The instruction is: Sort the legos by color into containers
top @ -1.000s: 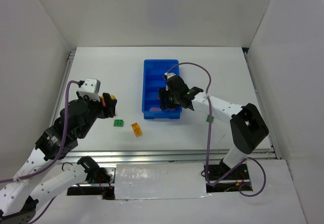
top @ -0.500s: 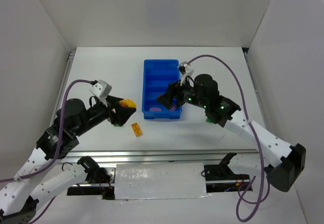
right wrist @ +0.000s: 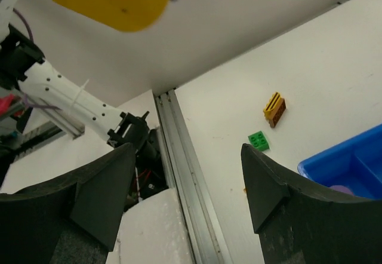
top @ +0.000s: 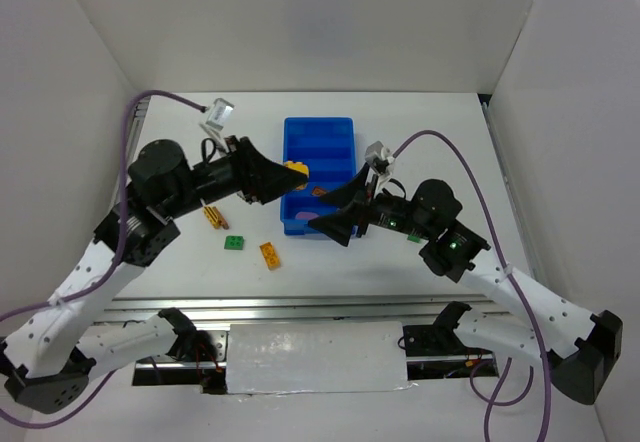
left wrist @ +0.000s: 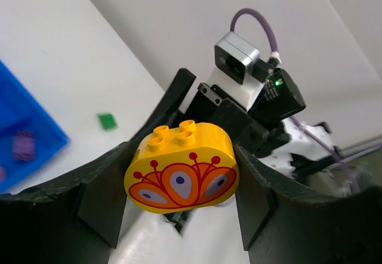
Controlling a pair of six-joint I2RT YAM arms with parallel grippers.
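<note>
Because both arms meet over the blue tray (top: 335,132), the likeliest trouble is a knock between them. The left gripper (top: 283,175) is clamped on the ends of a rounded yellow brick (left wrist: 182,168) and holds it in the air at the tray's left wall, about mid-length. The right gripper (right wrist: 188,168) hangs close by above the near end, jaws wide with nothing between them. If either arm moves toward the other, the fingers could touch and jar the brick loose. The grip sits on curved ends, so a slip looks possible, and a drop from there could bounce the brick into the wrong compartment. A purple brick (left wrist: 24,144) already lies in one, and I cannot tell which compartment the yellow one is over. A green brick (top: 234,243), an orange brick (top: 270,253) and a yellow-brown brick (top: 212,215) wait on the table (top: 450,142) left of the tray. A second earlier the left gripper held the yellow brick well left of the tray and the right gripper sat low over the near end; since then the left has swung across and the right has lifted and opened wider.
</note>
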